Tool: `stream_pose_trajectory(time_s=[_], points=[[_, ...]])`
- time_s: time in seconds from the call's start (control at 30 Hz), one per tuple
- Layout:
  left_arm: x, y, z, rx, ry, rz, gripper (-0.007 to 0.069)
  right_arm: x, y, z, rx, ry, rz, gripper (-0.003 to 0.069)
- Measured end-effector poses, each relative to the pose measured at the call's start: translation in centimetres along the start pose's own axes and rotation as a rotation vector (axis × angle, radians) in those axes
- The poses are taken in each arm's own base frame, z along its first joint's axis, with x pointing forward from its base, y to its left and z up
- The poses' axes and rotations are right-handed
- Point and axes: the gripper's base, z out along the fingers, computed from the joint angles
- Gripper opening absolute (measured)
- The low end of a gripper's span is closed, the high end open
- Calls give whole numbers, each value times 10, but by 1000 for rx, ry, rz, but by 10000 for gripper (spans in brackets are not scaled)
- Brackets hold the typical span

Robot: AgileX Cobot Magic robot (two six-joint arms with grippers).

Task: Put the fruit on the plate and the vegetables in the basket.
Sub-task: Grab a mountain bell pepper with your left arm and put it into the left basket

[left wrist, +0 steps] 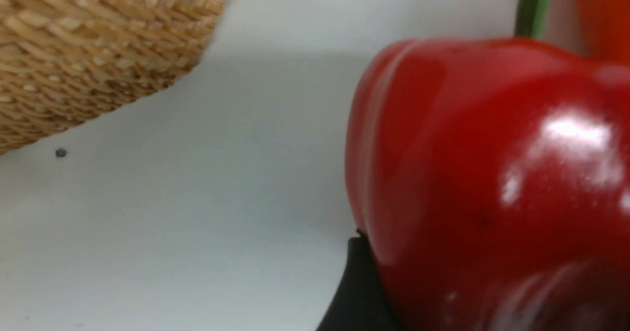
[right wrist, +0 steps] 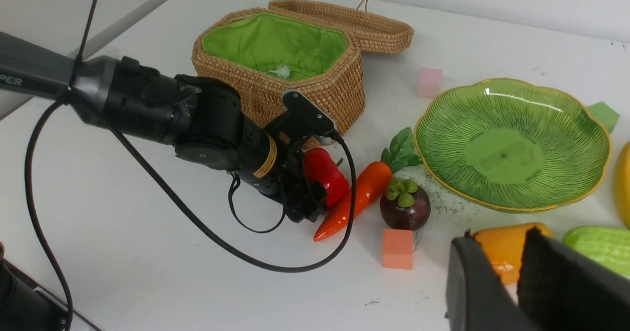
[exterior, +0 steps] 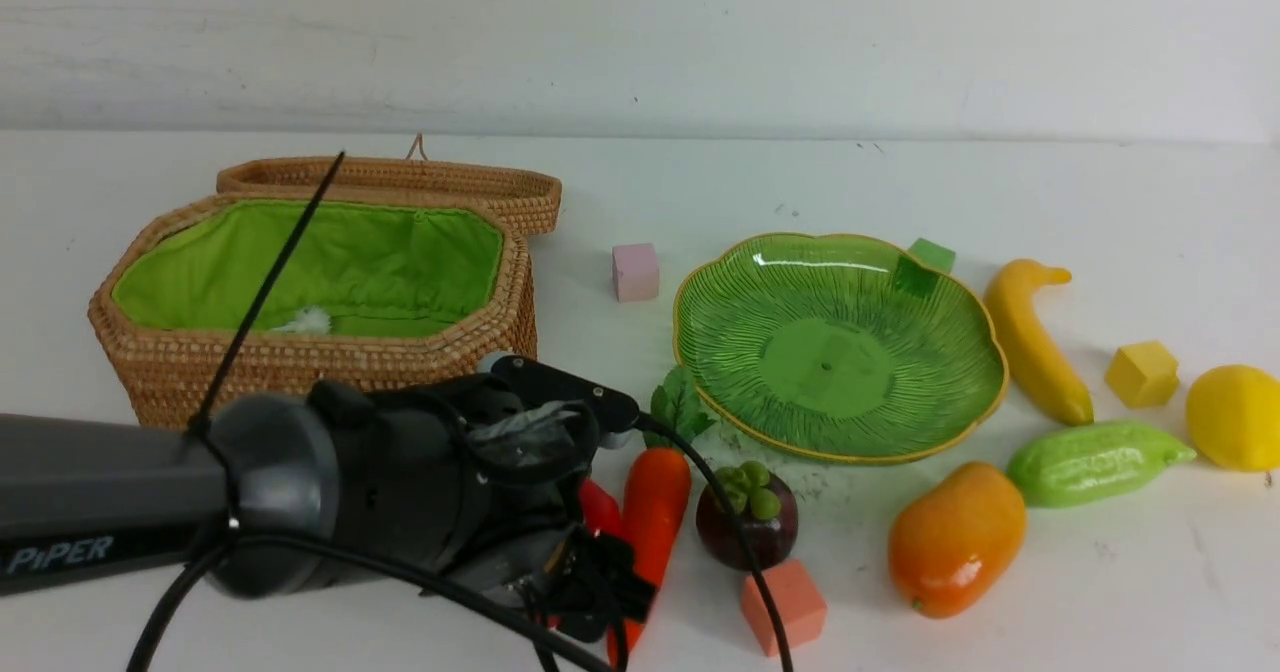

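Left claw (right wrist: 317, 193) straddles pepper (right wrist: 326, 173), lower centre — clamped or not, cannot tell; squeeze mid-body, lift straight off carrot (right wrist: 362, 195); basket (right wrist: 339, 82) upper left.

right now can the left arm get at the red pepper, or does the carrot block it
Probably yes. The left gripper is down at the red pepper, with a finger against its side. The carrot lies beside the pepper, away from the arm, not between them.
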Motion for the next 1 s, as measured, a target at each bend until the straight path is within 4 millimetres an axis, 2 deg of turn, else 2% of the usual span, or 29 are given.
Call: stream_pose_trajectory(time_s=[0.57,0.73,1.0], points=[[0,1,0,-9,5,2,537,0,0,0,-2,0,1,162],[-1,4,-9,-24,4,-7,537,0,0,0,-2,0,1,162],[-1,10,-34,-22,14,-31,536,0,0,0,-2,0,1,162]])
